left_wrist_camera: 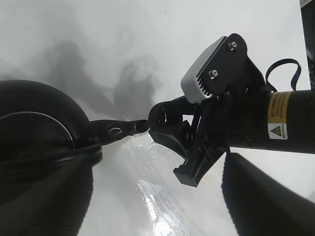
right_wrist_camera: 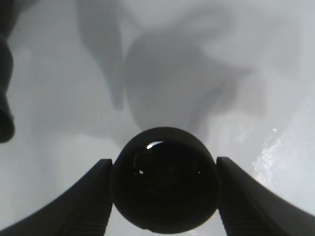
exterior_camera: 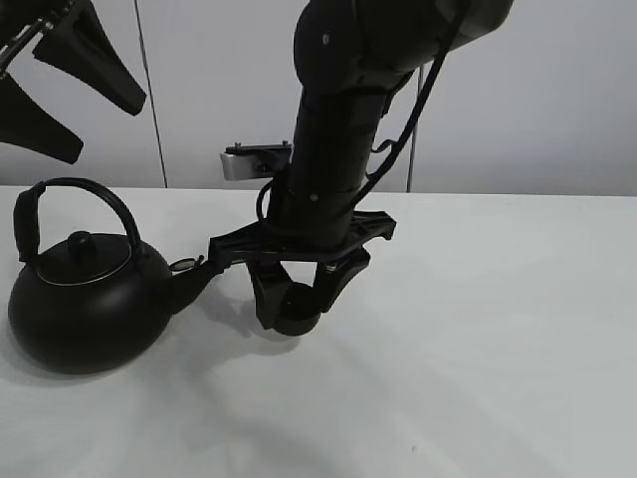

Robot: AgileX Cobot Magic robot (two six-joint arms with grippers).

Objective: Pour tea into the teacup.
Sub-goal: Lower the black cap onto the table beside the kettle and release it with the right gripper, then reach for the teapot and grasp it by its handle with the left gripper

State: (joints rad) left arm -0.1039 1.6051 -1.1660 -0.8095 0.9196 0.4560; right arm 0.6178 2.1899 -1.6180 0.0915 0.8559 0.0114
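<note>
With right gripper (exterior_camera: 299, 309) closed on the teacup (right_wrist_camera: 165, 179) beside the spout (exterior_camera: 194, 284) of the kettle (exterior_camera: 85, 299), hold it level (tilt spills) and lower the open left gripper (exterior_camera: 111, 129) onto the handle (exterior_camera: 28, 221).

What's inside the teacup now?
Only a glossy black interior with small glints shows inside the teacup; tea or bare glaze, I cannot tell. The jaws hide its outer sides.

Glossy teacup (right_wrist_camera: 165, 179), matt kettle (exterior_camera: 85, 309), smooth white table (exterior_camera: 498, 349)

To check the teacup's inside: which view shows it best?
Right wrist: the teacup is central, glossy inside visible. Exterior high shows only its side; left wrist barely shows it.
</note>
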